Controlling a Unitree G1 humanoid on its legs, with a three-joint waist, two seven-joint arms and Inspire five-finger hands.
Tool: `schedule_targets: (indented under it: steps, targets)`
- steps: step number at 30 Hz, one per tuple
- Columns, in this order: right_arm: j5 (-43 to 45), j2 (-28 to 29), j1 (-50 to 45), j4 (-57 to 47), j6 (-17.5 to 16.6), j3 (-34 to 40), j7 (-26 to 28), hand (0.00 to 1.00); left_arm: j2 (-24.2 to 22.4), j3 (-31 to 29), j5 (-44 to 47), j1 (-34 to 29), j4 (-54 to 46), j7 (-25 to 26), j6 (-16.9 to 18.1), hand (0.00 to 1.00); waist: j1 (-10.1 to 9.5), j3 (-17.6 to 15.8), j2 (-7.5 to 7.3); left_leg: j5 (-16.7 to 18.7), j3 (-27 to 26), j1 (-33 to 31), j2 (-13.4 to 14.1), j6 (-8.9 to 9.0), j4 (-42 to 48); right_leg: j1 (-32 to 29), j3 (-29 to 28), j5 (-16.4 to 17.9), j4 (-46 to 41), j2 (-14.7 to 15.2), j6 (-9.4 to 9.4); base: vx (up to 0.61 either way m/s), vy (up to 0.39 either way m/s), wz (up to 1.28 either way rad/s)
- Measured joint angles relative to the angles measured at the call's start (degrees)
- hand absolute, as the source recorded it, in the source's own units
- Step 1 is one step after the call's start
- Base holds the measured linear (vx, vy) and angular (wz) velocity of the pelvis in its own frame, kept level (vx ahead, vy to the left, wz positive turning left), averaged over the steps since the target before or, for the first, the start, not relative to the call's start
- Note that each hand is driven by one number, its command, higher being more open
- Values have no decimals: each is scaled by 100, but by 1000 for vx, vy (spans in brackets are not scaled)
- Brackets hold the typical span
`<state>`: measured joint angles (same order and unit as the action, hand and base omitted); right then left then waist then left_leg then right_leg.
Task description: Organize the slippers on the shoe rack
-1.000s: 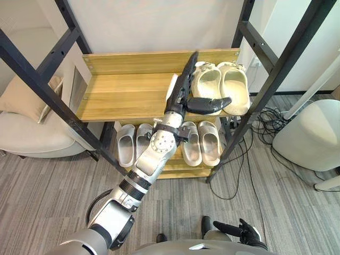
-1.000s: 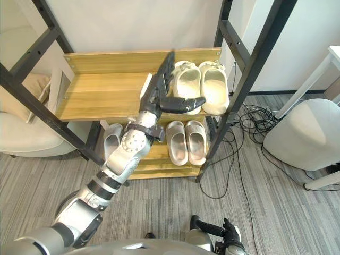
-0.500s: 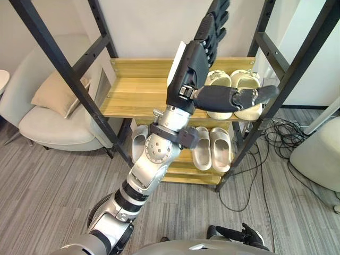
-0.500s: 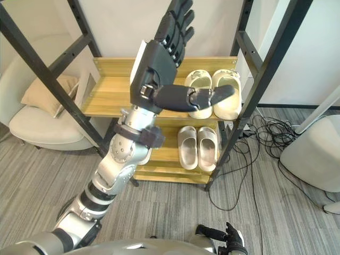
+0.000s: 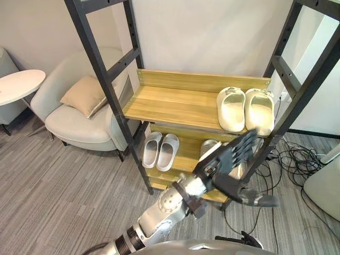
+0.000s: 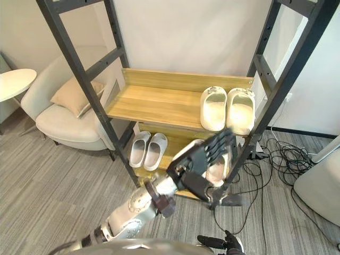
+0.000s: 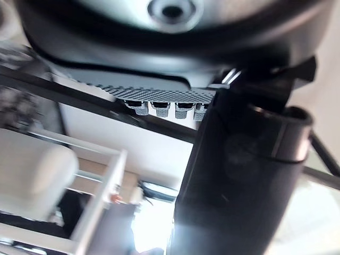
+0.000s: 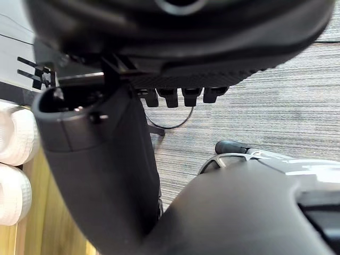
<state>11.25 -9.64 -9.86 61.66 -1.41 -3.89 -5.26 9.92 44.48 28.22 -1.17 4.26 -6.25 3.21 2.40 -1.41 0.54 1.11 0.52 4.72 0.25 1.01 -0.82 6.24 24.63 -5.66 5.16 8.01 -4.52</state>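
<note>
Before the shoe rack (image 5: 170, 101), left hand (image 5: 223, 167) hangs raised, fingers (image 5: 240, 150) splayed straight, holding nothing

Cream slippers (image 5: 231, 109) above — grey slippers (image 5: 152, 150) below

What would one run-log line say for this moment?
left hand: open, empty, before lower shelf | cream slippers: paired, wooden upper shelf, right end | right hand: low, idle

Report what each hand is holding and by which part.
Nothing is held. The left hand is open in the air before the shoe rack; the right hand, down low, is open too.
</note>
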Motion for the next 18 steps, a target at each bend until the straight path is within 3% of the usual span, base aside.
schedule_targets:
  steps: [2, 5, 9, 18]
  targets:
    - [1, 23, 1, -1, -1, 0, -1, 100, 26, -248, -148, -275, 522, 35, -97, 100, -1, -29, -47, -15, 22, -5, 31, 25, -9, 2, 19, 18, 0, -30, 16, -9, -38, 7]
    - [2, 88, 3, -10, -2, 2, -3, 100, 123, -1073, -570, -742, 1411, 140, -152, 100, -60, -104, -166, -21, 28, 2, 114, 70, -31, 0, 24, 39, 0, -113, 42, 6, -40, 0]
    - [2, 184, 8, -28, -8, 52, -6, 100, 137, -2048, -1327, -878, 2215, 486, -144, 100, -84, -148, -292, -24, -3, 21, 178, 97, -77, -10, -12, 49, 0, -183, 96, 19, -13, -4]
    - [2, 296, -1, -71, -10, 333, -33, 100, -21, -3402, -2221, -862, 3729, 1100, -118, 100, -83, -201, -337, -15, -145, 110, 181, 90, -127, -10, -141, 58, 2, -209, 103, 15, 12, -8]
